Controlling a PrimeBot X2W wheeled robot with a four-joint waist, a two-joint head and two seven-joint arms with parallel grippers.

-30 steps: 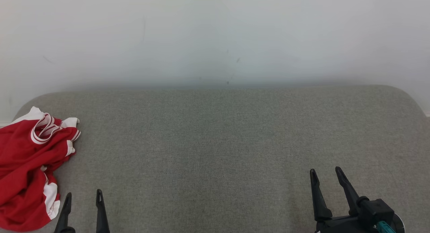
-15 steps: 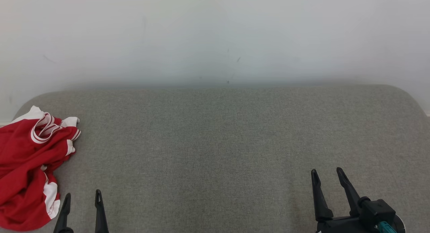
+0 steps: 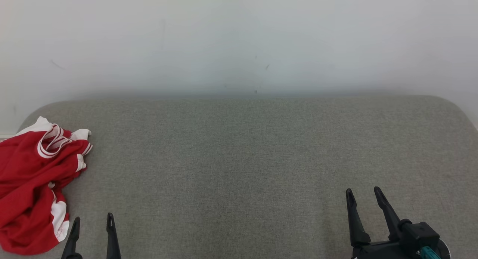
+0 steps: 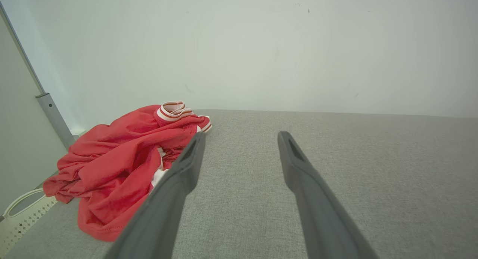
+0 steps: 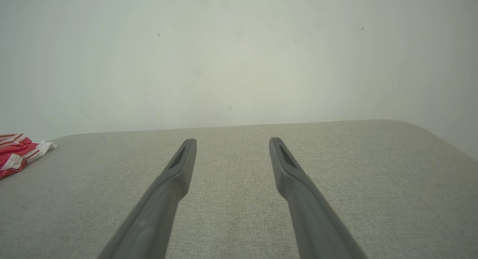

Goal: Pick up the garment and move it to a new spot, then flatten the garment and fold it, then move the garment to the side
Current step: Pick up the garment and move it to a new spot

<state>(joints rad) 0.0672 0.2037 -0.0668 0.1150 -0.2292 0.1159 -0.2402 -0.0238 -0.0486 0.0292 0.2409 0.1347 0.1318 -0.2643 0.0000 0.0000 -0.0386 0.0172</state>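
Grey woven cloth covers the counter [image 3: 242,158], a broad surface with rounded far corners. The garment [image 3: 30,188], a red shirt with white panels and red-and-white striped trim, lies crumpled in a loose heap at the counter's left edge, towards the far left corner. Part of it seems to hang over that edge. Its striped collar sits on top at the far side of the heap, and nothing about it is flattened or folded.

Judging by this, the task is at its very start. The garment has not been picked up, and the move to a new spot, the flattening, the folding and the final shift aside are all left to do.

The left end effector [image 3: 93,218] is near the heap on its right, over the near edge, with its fingers spread and nothing between them. The garment [image 4: 112,165] lies just beside its left finger, and I cannot tell whether they touch. The right end effector [image 3: 363,191] is well apart, near the counter's near right corner, equally spread and empty.

Most of the counter is bare cloth from the middle to the right edge. A plain pale wall [image 3: 239,38] with a few small dark marks rises behind the far edge. Beyond the left edge stand a grey post [image 4: 52,117] and a white perforated object [image 4: 18,214], too cropped to identify.
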